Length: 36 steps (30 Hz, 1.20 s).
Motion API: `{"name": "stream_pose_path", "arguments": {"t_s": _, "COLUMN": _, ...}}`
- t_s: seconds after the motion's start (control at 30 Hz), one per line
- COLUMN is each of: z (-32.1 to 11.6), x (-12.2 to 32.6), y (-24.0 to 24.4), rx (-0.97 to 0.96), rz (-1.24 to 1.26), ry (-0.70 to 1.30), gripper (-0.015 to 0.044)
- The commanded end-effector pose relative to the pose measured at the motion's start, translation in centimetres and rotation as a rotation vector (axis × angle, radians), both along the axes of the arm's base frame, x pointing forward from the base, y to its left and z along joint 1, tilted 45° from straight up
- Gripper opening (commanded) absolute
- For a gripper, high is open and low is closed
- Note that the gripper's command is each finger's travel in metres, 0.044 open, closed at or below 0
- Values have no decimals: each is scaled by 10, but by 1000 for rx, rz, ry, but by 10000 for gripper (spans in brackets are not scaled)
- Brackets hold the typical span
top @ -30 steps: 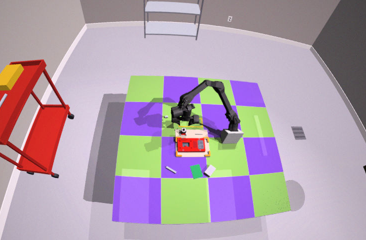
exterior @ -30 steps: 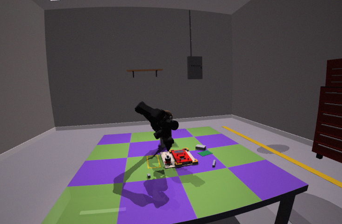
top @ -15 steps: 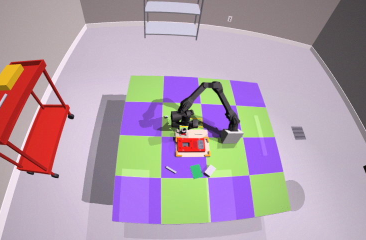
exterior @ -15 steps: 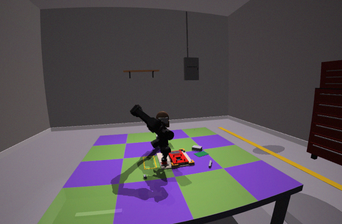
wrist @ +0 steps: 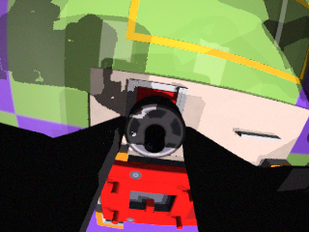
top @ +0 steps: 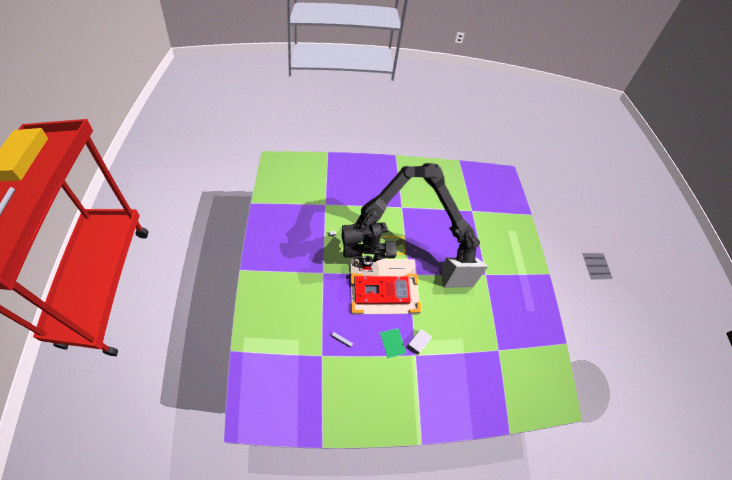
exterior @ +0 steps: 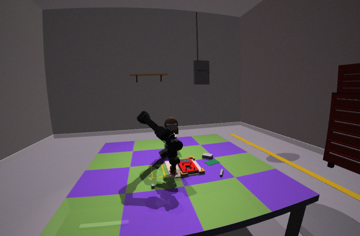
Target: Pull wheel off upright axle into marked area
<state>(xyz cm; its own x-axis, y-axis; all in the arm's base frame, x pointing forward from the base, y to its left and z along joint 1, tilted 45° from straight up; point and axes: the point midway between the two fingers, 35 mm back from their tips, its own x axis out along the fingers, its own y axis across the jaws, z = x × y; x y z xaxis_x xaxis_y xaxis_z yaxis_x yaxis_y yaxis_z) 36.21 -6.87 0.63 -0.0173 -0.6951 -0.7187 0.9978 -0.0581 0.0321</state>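
Observation:
The dark wheel (wrist: 154, 112) with a grey rim stands on its upright axle, above a small red and grey mount (wrist: 156, 92) at the edge of the cream board (wrist: 212, 116) (top: 409, 271). My gripper (wrist: 154, 128) (top: 367, 261) (exterior: 172, 168) points down over it. Its fingers lie against both sides of the wheel, so it looks shut on the wheel. The axle below the wheel is hidden. The marked area is a yellow outline (wrist: 212, 50) (exterior: 158, 177) on a green square beside the board; the arm partly covers it in the top view.
A red housing (top: 386, 298) (wrist: 154, 174) sits on the board between orange corners. A small white cube (top: 332, 233) (exterior: 152, 186) lies beyond the marked area. A white bar (top: 341, 339) (exterior: 221, 172), a green plate (top: 393, 343) (exterior: 212, 162) and a white block (top: 420, 340) (exterior: 207, 155) lie past the housing.

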Motion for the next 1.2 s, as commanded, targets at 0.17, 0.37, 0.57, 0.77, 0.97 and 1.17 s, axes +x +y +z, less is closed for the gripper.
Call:
{"name": "stream_pose_path", "arguments": {"t_s": 0.17, "z": 1, "x": 0, "y": 0, "rx": 0, "rz": -2, "ry": 0, "gripper": 10}}
{"name": "stream_pose_path", "arguments": {"t_s": 0.37, "z": 2, "x": 0, "y": 2, "rx": 0, "rz": -2, "ry": 0, "gripper": 0}}
{"name": "stream_pose_path", "arguments": {"t_s": 0.57, "z": 3, "x": 0, "y": 3, "rx": 0, "rz": -1, "ry": 0, "gripper": 0}}
{"name": "stream_pose_path", "arguments": {"t_s": 0.77, "z": 5, "x": 0, "y": 5, "rx": 0, "rz": -1, "ry": 0, "gripper": 0}}
{"name": "stream_pose_path", "arguments": {"t_s": 0.97, "z": 6, "x": 0, "y": 6, "rx": 0, "rz": 0, "ry": 0, "gripper": 0}}
{"name": "stream_pose_path", "arguments": {"t_s": 1.17, "z": 7, "x": 0, "y": 7, "rx": -1, "rz": 1, "ry": 0, "gripper": 0}}
